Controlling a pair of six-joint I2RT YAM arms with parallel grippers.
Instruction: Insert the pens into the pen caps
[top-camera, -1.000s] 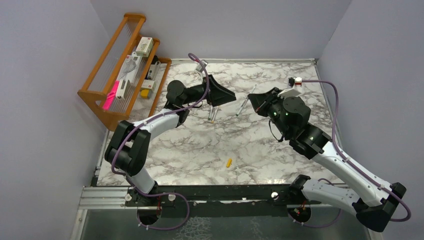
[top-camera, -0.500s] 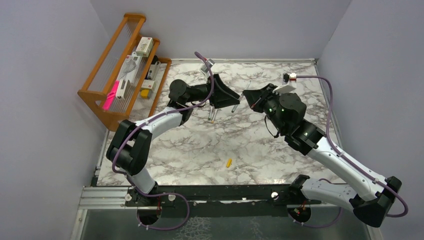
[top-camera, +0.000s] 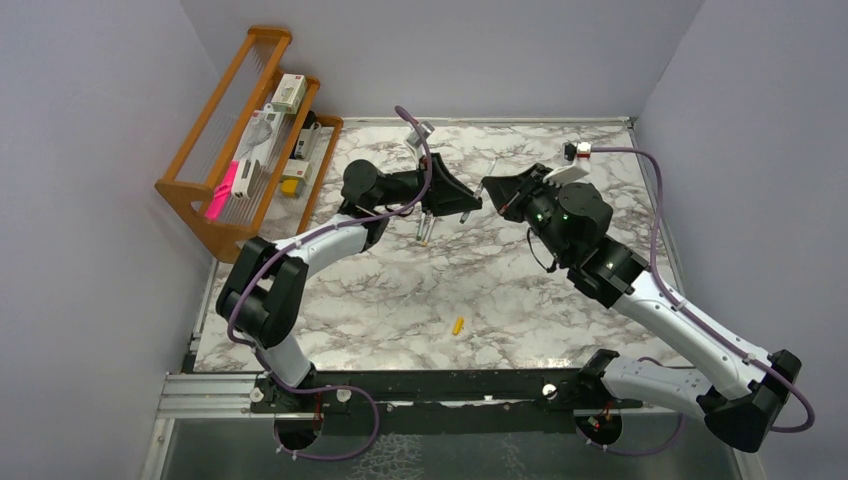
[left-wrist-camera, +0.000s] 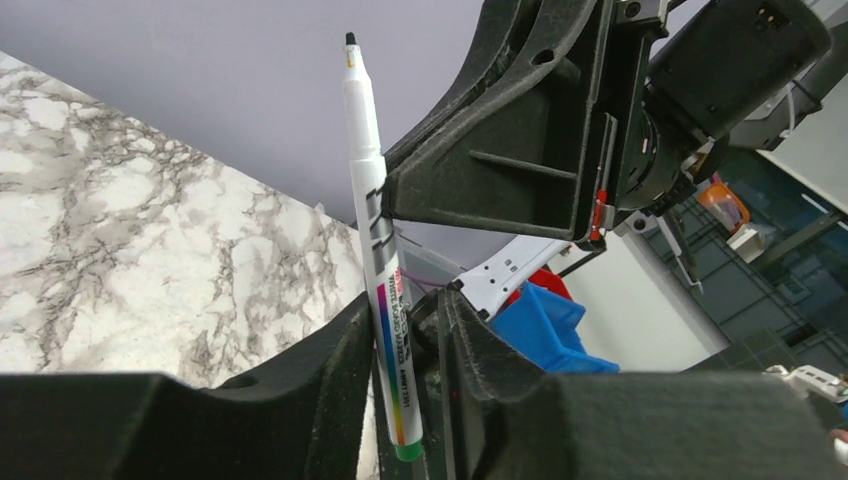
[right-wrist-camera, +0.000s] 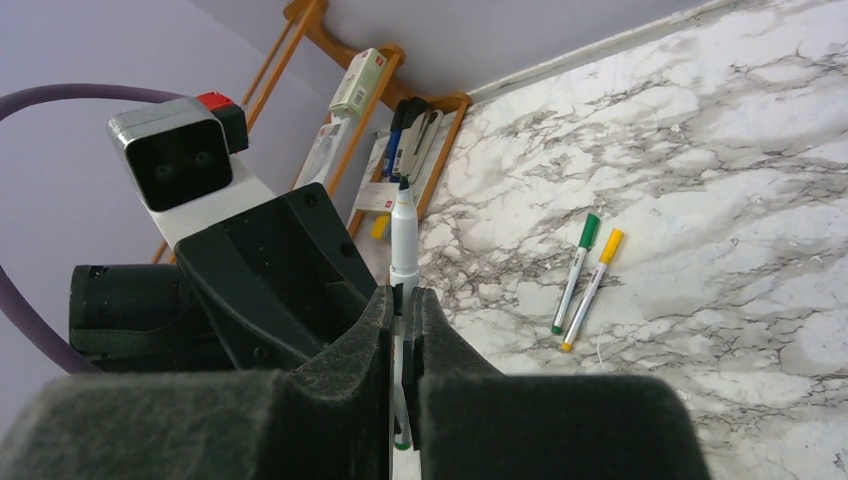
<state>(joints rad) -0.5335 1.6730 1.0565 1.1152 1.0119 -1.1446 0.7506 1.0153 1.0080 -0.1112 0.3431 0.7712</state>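
handover looks to be the step in hand. the pen (left-wrist-camera: 372, 215) stands upright in the air above the far middle of the table (top-camera: 380, 300), writing tip up and uncapped, green end down. the right gripper (right-wrist-camera: 402, 310) is clamped tight on its barrel. the left gripper (left-wrist-camera: 403, 305) has its fingers either side of the lower barrel with little room to spare, but i cannot tell whether they actually pinch it. a yellow cap (top-camera: 458, 325) lies alone on the near part of the table, well apart from both grippers. two other pens (right-wrist-camera: 577, 262) lie side by side further back. next, the left fingers probably need a firm hold before the right lets go, and then the freed gripper could fetch a cap.
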